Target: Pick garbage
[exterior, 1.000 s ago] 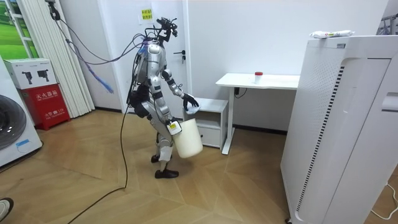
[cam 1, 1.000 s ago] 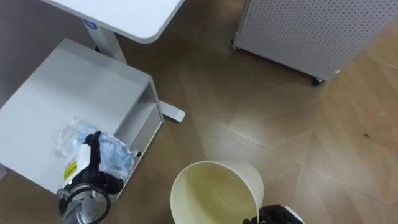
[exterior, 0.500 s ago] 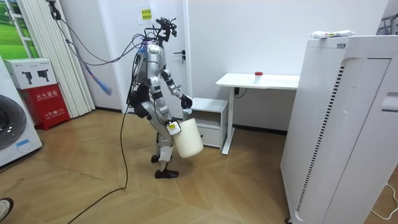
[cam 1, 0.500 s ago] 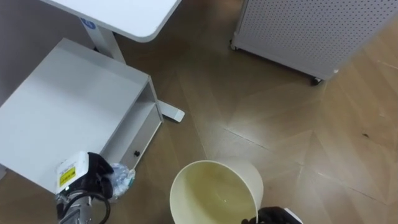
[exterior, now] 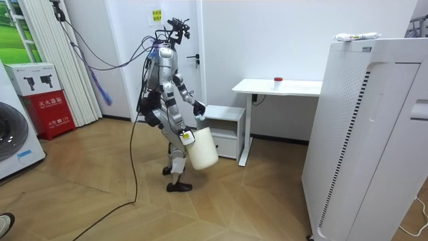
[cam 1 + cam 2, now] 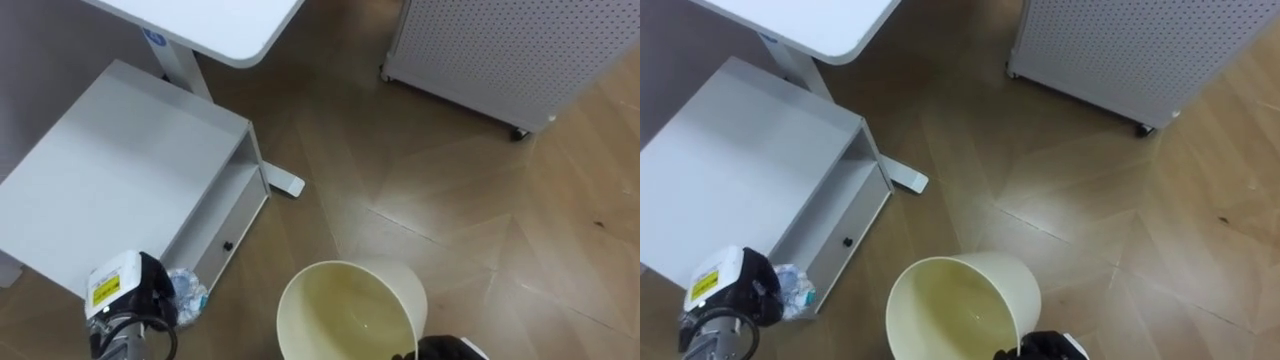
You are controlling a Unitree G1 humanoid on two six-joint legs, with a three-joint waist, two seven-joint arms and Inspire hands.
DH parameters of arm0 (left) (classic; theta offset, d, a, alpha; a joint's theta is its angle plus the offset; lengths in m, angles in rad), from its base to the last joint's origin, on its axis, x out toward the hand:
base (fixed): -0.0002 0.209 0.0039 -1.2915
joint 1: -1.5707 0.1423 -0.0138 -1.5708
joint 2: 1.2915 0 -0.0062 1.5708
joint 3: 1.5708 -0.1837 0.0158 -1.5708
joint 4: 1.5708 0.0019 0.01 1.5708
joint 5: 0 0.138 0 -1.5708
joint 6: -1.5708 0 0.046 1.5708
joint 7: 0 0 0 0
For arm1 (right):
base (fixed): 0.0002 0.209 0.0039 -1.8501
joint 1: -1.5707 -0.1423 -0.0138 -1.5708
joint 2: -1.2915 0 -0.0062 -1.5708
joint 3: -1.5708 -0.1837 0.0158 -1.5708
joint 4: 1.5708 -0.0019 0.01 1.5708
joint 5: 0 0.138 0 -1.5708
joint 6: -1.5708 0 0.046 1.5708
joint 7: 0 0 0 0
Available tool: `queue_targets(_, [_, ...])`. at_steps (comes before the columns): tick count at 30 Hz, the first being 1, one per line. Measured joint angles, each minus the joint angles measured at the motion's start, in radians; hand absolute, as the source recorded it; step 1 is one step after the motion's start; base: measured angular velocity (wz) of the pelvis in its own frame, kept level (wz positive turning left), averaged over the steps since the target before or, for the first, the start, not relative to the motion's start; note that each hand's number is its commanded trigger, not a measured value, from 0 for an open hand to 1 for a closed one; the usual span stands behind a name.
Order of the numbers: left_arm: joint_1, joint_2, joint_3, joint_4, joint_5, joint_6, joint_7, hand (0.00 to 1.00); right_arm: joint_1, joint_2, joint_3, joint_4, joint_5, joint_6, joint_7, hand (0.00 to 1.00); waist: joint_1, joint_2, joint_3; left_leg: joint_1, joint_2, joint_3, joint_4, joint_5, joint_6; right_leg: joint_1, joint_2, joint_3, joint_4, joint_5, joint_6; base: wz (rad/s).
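Held in the left hand, fingers curled tight round it: a crumpled clear plastic wrapper, low beside the front edge of the white cabinet and left of the cream bin. At the bin's rim, the right hand, a dark finger hooked over. Probably very light, soft, springy, slightly slippery. Best grasped round the bunched middle, not by a loose corner.
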Motion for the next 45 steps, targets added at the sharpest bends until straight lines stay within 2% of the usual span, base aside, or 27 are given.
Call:
queue_targets(3, [0.005, 0.000, 0.001, -0.005, 0.001, -0.004, 0.002, 1.00, -0.003, 0.003, 0.000, 0.022, 0.000, -0.009, 0.002, 1.00, 0.001, 0.000, -0.0013, 0.022, -0.001, 0.002, -0.014, 0.002, -0.001, 0.021, -0.004, -0.001, -0.012, -0.001, 0.000, 0.01])
queue_targets(5, [0.004, -0.003, 0.001, -0.013, 0.001, -0.018, 0.019, 1.00, 0.001, 0.003, 0.001, 0.024, 0.000, -0.015, 0.002, 1.00, -0.001, -0.001, -0.0019, 0.034, -0.003, 0.004, -0.028, 0.009, -0.001, 0.032, -0.009, -0.004, -0.022, 0.000, 0.000, 0.06])
queue_targets(8, [0.008, -0.029, 0.000, -0.047, 0.003, -0.049, 0.047, 1.00, -0.003, 0.011, 0.001, 0.053, 0.000, -0.025, 0.007, 1.00, 0.001, -0.002, -0.0028, 0.064, -0.003, 0.010, -0.052, 0.016, -0.001, 0.062, -0.009, -0.007, -0.042, 0.003, 0.001, 0.04])
queue_targets(10, [0.026, -0.052, -0.007, -0.062, 0.003, -0.086, 0.057, 1.00, -0.006, 0.021, 0.003, 0.077, 0.001, -0.032, 0.016, 1.00, 0.001, -0.003, -0.0034, 0.100, -0.003, 0.019, -0.079, 0.019, -0.002, 0.092, -0.006, -0.003, -0.059, 0.007, 0.003, -0.06])
queue_targets(14, [0.048, -0.070, -0.035, -0.093, 0.003, -0.115, 0.060, 1.00, -0.014, 0.023, 0.011, 0.099, 0.000, -0.039, 0.029, 1.00, 0.011, -0.005, -0.0045, 0.126, 0.001, 0.036, -0.096, 0.019, -0.002, 0.104, 0.000, 0.009, -0.075, 0.009, 0.005, -0.11])
queue_targets(17, [0.065, -0.104, -0.068, -0.101, 0.001, -0.148, 0.060, 1.00, -0.013, 0.024, 0.020, 0.106, 0.002, -0.051, 0.033, 1.00, 0.023, -0.005, -0.0049, 0.141, -0.001, 0.038, -0.117, 0.022, -0.004, 0.116, 0.002, 0.015, -0.091, 0.013, 0.006, -0.04])
queue_targets(19, [0.102, -0.123, -0.086, -0.125, 0.002, -0.169, 0.049, 1.00, -0.007, 0.025, 0.022, 0.112, -0.007, -0.057, 0.040, 1.00, 0.023, -0.006, -0.0115, 0.146, -0.002, 0.037, -0.131, 0.025, -0.005, 0.121, 0.003, 0.013, -0.104, 0.014, 0.008, 0.00])
queue_targets(24, [0.155, -0.158, -0.127, -0.161, 0.030, -0.178, 0.015, 0.98, -0.006, 0.028, 0.028, 0.115, -0.024, -0.068, 0.048, 1.00, 0.029, -0.008, -0.0157, 0.146, -0.003, 0.038, -0.137, 0.026, -0.005, 0.122, 0.003, 0.011, -0.107, 0.015, 0.009, 0.00])
queue_targets(25, [0.156, -0.165, -0.131, -0.161, 0.031, -0.178, 0.008, 0.84, -0.006, 0.029, 0.028, 0.115, -0.023, -0.068, 0.049, 1.00, 0.031, -0.009, -0.0158, 0.146, -0.003, 0.038, -0.137, 0.026, -0.005, 0.123, 0.002, 0.011, -0.106, 0.015, 0.009, 0.00])
queue_targets(27, [0.155, -0.192, -0.162, -0.161, 0.031, -0.179, -0.021, 0.13, -0.010, 0.030, 0.028, 0.116, -0.025, -0.070, 0.062, 1.00, 0.032, -0.010, -0.0166, 0.148, -0.005, 0.041, -0.139, 0.027, -0.003, 0.123, 0.000, 0.012, -0.106, 0.015, 0.009, 0.00])
queue_targets(28, [0.155, -0.202, -0.175, -0.161, 0.031, -0.179, -0.034, 0.00, -0.012, 0.031, 0.028, 0.116, -0.033, -0.071, 0.069, 1.00, 0.031, -0.010, -0.0167, 0.149, -0.007, 0.041, -0.140, 0.028, -0.003, 0.124, 0.000, 0.014, -0.105, 0.015, 0.010, 0.00])
queue_targets(31, [0.160, -0.226, -0.207, -0.161, 0.032, -0.182, -0.093, 0.00, -0.013, 0.045, 0.029, 0.139, -0.042, -0.073, 0.082, 1.00, 0.032, -0.012, -0.0178, 0.177, -0.008, 0.044, -0.155, 0.030, -0.003, 0.151, 0.001, 0.016, -0.124, 0.016, 0.013, 0.00])
queue_targets(33, [0.168, -0.234, -0.223, -0.160, 0.031, -0.188, -0.128, 0.00, -0.010, 0.049, 0.029, 0.142, -0.044, -0.075, 0.094, 1.00, 0.031, -0.021, -0.0232, 0.199, -0.014, 0.052, -0.177, 0.037, -0.002, 0.162, 0.002, 0.021, -0.128, 0.017, 0.014, 0.00])
queue_targets(37, [0.187, -0.239, -0.244, -0.158, 0.031, -0.199, -0.197, 0.00, -0.006, 0.047, 0.028, 0.143, -0.071, -0.079, 0.102, 1.00, 0.021, -0.024, -0.0246, 0.210, -0.013, 0.053, -0.197, 0.046, -0.002, 0.175, 0.003, 0.020, -0.152, 0.029, 0.016, -0.01])
queue_targets(40, [0.190, -0.240, -0.278, -0.152, 0.031, -0.199, -0.223, 0.00, -0.002, 0.045, 0.029, 0.142, -0.069, -0.081, 0.102, 1.00, 0.021, -0.024, -0.0246, 0.209, -0.011, 0.054, -0.198, 0.047, -0.002, 0.176, 0.004, 0.021, -0.159, 0.033, 0.017, 0.00])
queue_targets(45, [0.188, -0.243, -0.281, -0.147, 0.031, -0.199, -0.241, 0.00, 0.000, 0.047, 0.029, 0.141, -0.071, -0.093, 0.101, 1.00, 0.021, -0.024, -0.0244, 0.208, -0.012, 0.057, -0.200, 0.047, -0.002, 0.175, 0.004, 0.023, -0.159, 0.034, 0.018, 0.00])
